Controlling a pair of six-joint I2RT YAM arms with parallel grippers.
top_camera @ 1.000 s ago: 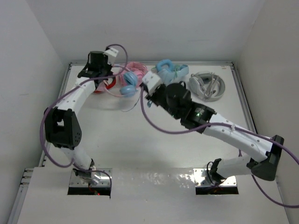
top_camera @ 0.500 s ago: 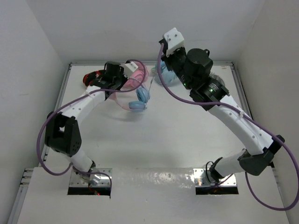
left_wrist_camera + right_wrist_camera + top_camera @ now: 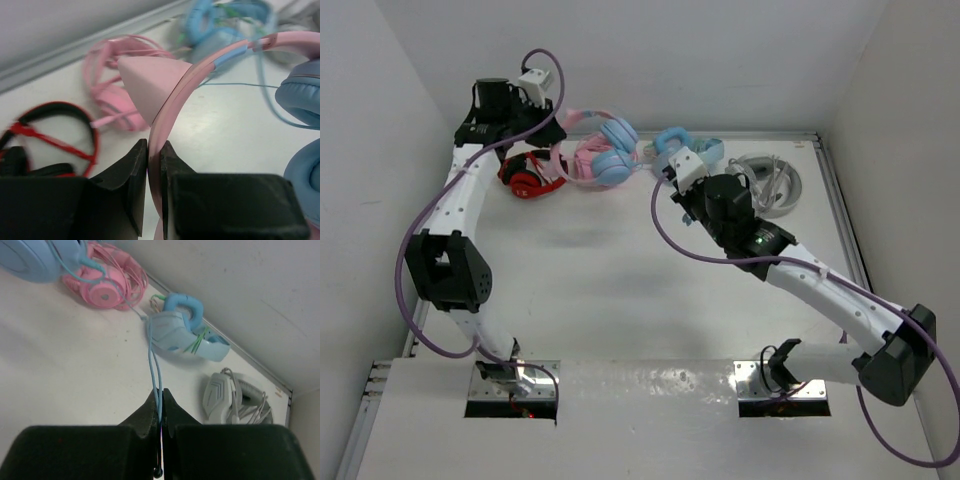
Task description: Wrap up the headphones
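Note:
The headphones (image 3: 613, 150) have a pink cat-ear headband (image 3: 200, 70) and light blue ear cups (image 3: 306, 102). They hang lifted at the back of the table. My left gripper (image 3: 154, 150) is shut on the headband just below a cat ear (image 3: 150, 82); in the top view it (image 3: 520, 125) is at the back left. My right gripper (image 3: 160, 401) is shut on the thin light blue cable (image 3: 151, 355), which runs up and left to an ear cup (image 3: 25, 260). In the top view the right gripper (image 3: 668, 185) is right of the headphones.
A red and black pair (image 3: 525, 175) lies at the back left. An all-pink pair (image 3: 107, 282) and an all-light-blue pair (image 3: 185, 330) lie along the back wall. A white-grey pair (image 3: 765, 182) lies at the back right.
My left arm has swung back to the left and lifted the headphones by the headband. My right arm has dropped from high at the back to lower, nearer the table's middle, with the cable in it.

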